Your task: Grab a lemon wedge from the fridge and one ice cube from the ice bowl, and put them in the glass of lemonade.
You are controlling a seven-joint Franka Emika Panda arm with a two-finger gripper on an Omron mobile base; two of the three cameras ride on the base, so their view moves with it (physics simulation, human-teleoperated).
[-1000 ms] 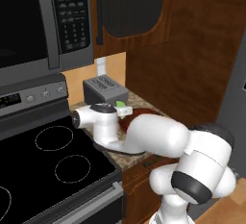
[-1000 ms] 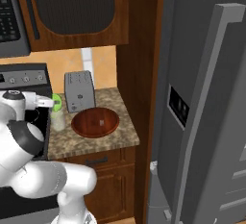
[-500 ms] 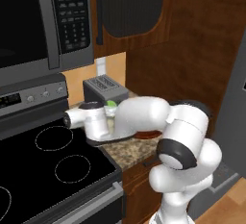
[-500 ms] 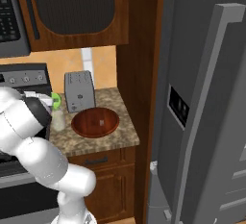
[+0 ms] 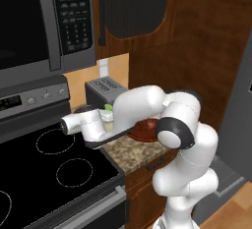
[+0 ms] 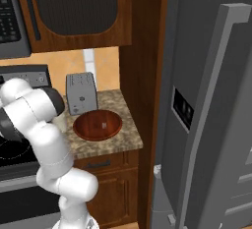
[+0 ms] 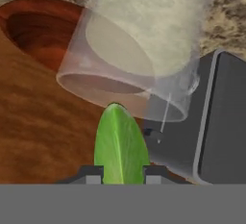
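At far left in the left base view, a black stovetop sits under a microwave. Just right of it, the speckled bench carries a silver toaster at the back. The arm reaches leftward across the bench; the gripper hangs in front of the toaster with a green sliver of the lemon wedge showing at its tip. The glass of lemonade is mostly hidden behind the arm, directly below the wedge. To the right, the ice bowl peeks out from behind the forearm.

Hand view: the gripper is narrow, both fingertips pressed on the lemon wedge, pointed end toward the glass of lemonade, close to the near rim. Ice bowl to the left, toaster to the right.

Right base view: ice bowl holds one pale cube; toaster behind it; the fridge stands at far right, one door open.
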